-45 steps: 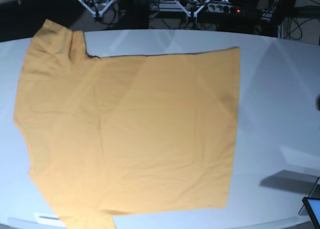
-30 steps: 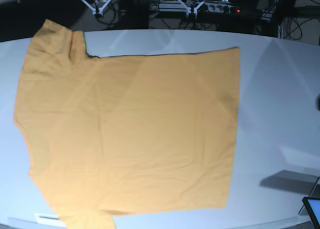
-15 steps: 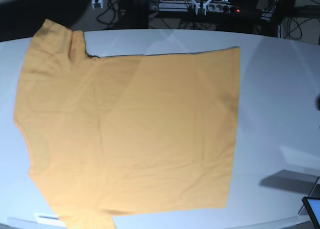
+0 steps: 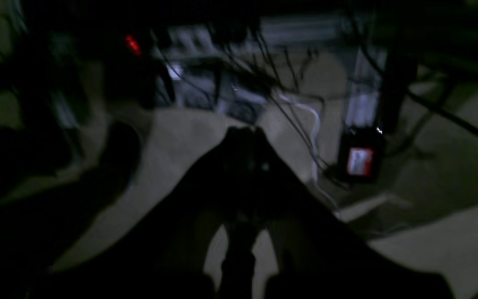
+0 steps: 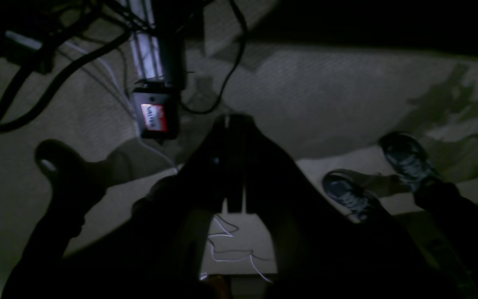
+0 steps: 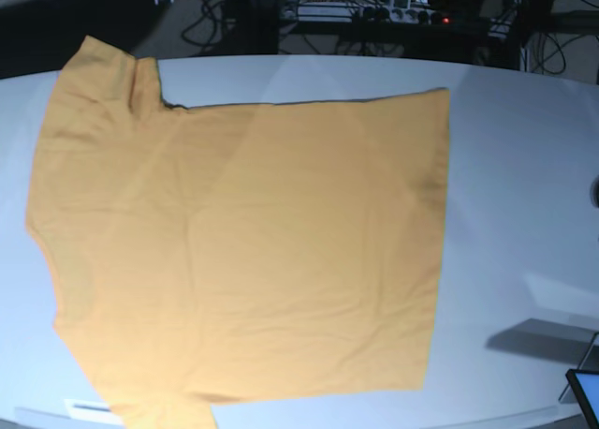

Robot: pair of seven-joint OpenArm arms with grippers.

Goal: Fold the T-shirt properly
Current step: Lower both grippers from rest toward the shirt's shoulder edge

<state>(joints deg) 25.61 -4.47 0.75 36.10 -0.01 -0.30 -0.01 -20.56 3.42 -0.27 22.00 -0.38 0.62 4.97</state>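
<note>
- T-shirt (image 6: pixel 243 251) lies flat on the table (image 6: pixel 524 167), orange-yellow, plain side up, no lettering visible; it covers the left and centre of the base view.
- One sleeve points to 11 o'clock near the far table edge; the other runs out of frame at 7 o'clock. Straight hem edge faces 3 o'clock. A few shallow wrinkles, cloth otherwise smooth.
- Table is pale grey-white and glossy, with a curved far edge; bare surface shows from 1 to 5 o'clock of the shirt.
- A dark screen corner (image 6: pixel 588 392) sits at 4 o'clock at the frame edge; a small white label (image 6: pixel 89 408) at 7 o'clock, just beside the shirt.
- Behind the table at 12 o'clock: dark room, cables and power strips (image 6: pixel 402 12) with a red light.
- Left gripper (image 4: pixel 243 133): fingers pressed together, holding nothing, hanging over carpeted floor with cables; view is blurred.
- Right gripper (image 5: pixel 232 120): fingers closed tip to tip, empty, over grey carpet (image 5: pixel 326 95).
- Right wrist view also shows a black box with a red label (image 5: pixel 154 116) at 10 o'clock of the gripper, and two shoes (image 5: pixel 388 174) at 4 o'clock.
- Neither gripper is near the shirt.
</note>
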